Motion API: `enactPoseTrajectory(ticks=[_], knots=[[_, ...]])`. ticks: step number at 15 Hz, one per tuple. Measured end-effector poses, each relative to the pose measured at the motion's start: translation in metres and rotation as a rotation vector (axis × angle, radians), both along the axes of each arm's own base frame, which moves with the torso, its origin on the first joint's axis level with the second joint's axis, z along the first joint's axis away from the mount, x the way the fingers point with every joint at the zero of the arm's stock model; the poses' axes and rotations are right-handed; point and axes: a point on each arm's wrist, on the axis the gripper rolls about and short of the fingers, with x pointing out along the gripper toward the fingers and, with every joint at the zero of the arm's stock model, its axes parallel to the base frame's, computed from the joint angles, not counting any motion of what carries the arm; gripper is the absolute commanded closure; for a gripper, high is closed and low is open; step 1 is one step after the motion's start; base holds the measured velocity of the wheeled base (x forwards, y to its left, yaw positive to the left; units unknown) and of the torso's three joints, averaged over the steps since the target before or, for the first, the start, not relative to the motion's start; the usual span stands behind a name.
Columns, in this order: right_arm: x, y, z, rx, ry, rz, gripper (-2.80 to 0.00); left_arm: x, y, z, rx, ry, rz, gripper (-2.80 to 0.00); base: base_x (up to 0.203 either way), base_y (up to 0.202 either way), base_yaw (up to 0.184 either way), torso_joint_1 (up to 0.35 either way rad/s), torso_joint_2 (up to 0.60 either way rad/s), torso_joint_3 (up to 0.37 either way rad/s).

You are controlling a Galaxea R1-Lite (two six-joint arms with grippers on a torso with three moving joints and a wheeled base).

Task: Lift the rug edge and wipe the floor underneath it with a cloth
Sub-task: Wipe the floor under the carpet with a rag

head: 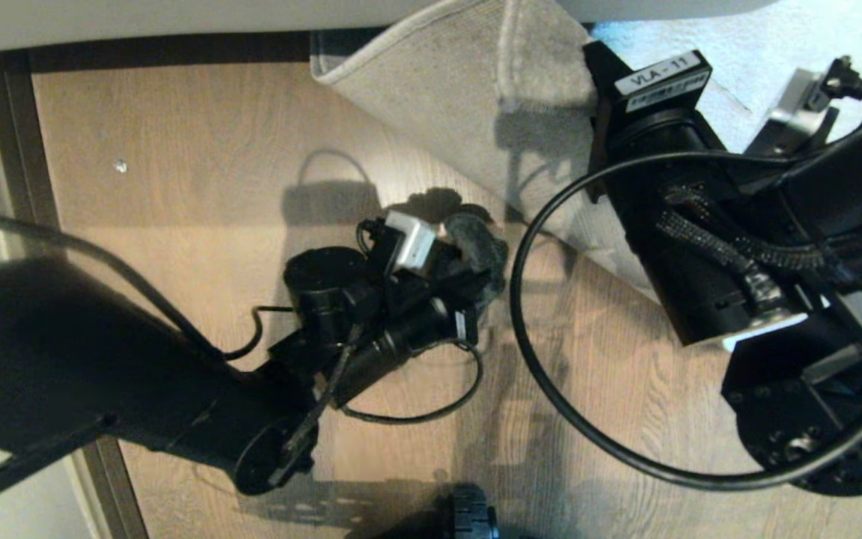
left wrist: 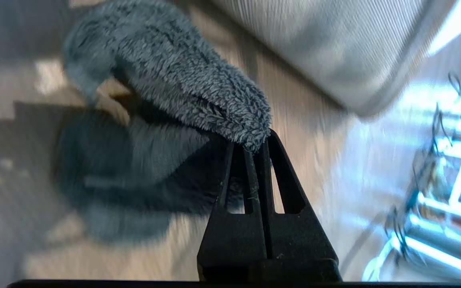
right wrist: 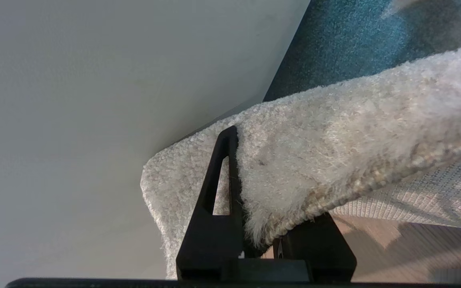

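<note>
Left gripper (left wrist: 250, 150) clamped tight on the cloth (left wrist: 182, 84), bundle trailing onto the floor (head: 199, 187) beside the raised rug. Right gripper (right wrist: 254, 192) pinched on the rug edge (right wrist: 334, 160), held up with pale underside facing up, border running diagonally. Bare planks open to the left, toward the wall.

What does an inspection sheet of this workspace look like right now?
Surface: wood-plank floor, bare where the rug is folded back.
Job's things: rug edge lifted, pale underside showing; grey fluffy cloth hanging onto the floor.
Clutter: small pale speck on the planks.
Grippers: left gripper shut on the cloth; right gripper shut on the rug edge.
Cables: black cable looping over the floor.
Surroundings: pale wall beside the rug.
</note>
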Motion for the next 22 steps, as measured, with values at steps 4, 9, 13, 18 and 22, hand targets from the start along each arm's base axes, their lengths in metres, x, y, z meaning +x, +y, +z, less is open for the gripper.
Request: enactPoseTrajectory(ticks=[4,9,13,18,22], knots=[[0.000,0.000,0.000,-0.001,0.001,0.001,0.00,0.028,0.017,0.000,-0.020,-0.025,0.082,0.00,0.000,0.000,0.000,0.000,0.00,0.000],[0.000,0.000,0.000,0.000,0.001,0.002,0.00,0.052,0.066,0.017,-0.044,-0.065,0.223,0.00,0.000,0.000,0.000,0.000,0.00,0.000],[0.001,0.001,0.000,0.000,0.001,0.002,0.00,0.056,0.100,0.038,-0.088,-0.140,0.309,0.00,0.000,0.000,0.000,0.000,0.00,0.000],[0.002,0.002,-0.002,-0.004,0.001,0.006,0.00,0.038,0.128,0.043,-0.076,-0.133,0.359,0.00,0.000,0.000,0.000,0.000,0.00,0.000],[0.002,0.002,-0.002,-0.008,0.000,0.007,0.00,0.002,0.147,0.023,-0.028,-0.052,0.374,0.00,0.000,0.000,0.000,0.000,0.00,0.000]])
